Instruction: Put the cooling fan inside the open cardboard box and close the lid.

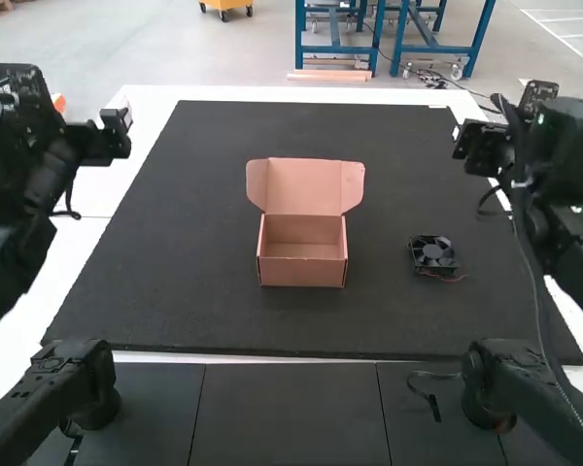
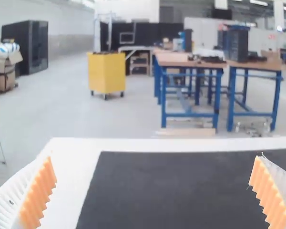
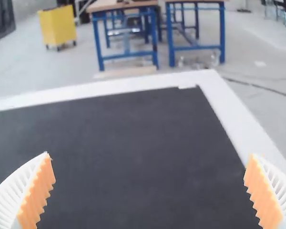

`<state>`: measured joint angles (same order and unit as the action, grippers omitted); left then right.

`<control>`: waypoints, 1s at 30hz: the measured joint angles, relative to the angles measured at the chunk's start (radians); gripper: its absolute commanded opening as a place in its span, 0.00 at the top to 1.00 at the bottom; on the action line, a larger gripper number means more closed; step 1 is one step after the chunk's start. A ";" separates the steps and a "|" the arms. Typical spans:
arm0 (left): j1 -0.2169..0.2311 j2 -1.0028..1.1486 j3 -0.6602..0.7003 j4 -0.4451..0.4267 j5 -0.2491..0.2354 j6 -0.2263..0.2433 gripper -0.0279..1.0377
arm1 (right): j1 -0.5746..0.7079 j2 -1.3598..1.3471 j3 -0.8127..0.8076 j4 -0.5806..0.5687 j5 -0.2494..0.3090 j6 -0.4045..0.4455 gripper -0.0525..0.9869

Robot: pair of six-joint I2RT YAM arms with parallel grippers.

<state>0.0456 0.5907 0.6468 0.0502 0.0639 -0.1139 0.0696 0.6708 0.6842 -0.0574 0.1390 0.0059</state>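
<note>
The arm bases (image 1: 73,374) are set nearest, below the black mat's (image 1: 175,291) near edge. The left claw (image 2: 152,162) and right claw (image 3: 150,157) are held wide open by its side edges. The open cardboard box (image 1: 302,250) is placed mid-mat, and the cooling fan (image 1: 433,254) is laid flat to its right, apart from it, with bare mat around both.

The cardboard box (image 1: 302,254) is light brown all over, inside and out. The cooling fan (image 1: 433,254) is black, with a thin red wire (image 1: 449,277). The mat (image 1: 175,243) is plain black, with no pattern. The surface (image 1: 87,209) around the mat is white. The left tool (image 2: 150,191) has white fingers (image 2: 9,205) with ribs, and orange pads (image 2: 38,195) with little ridges like teeth. The right tool (image 3: 148,191) has the same white and orange. The left arm (image 1: 24,175) and the right arm (image 1: 568,146) are black.
</note>
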 measured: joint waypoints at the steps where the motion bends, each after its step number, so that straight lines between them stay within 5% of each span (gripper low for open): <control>1: 0.000 0.048 0.057 -0.039 0.017 0.001 0.07 | 0.000 0.028 0.052 -0.060 0.000 -0.001 0.08; 8: -0.014 0.288 0.251 -0.205 0.132 0.022 0.07 | -0.001 0.238 0.365 -0.478 -0.017 0.003 0.08; 21: -0.375 0.375 0.219 -0.356 0.134 0.039 0.07 | -0.058 0.426 0.352 -0.514 -0.006 0.027 0.08; 30: -0.489 0.375 0.222 -0.536 0.082 0.039 0.07 | -0.121 0.496 0.313 -0.535 -0.018 -0.048 0.07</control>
<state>-0.4438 0.9653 0.8684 -0.4858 0.1459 -0.0746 -0.0509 1.1664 0.9974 -0.5922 0.1215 -0.0418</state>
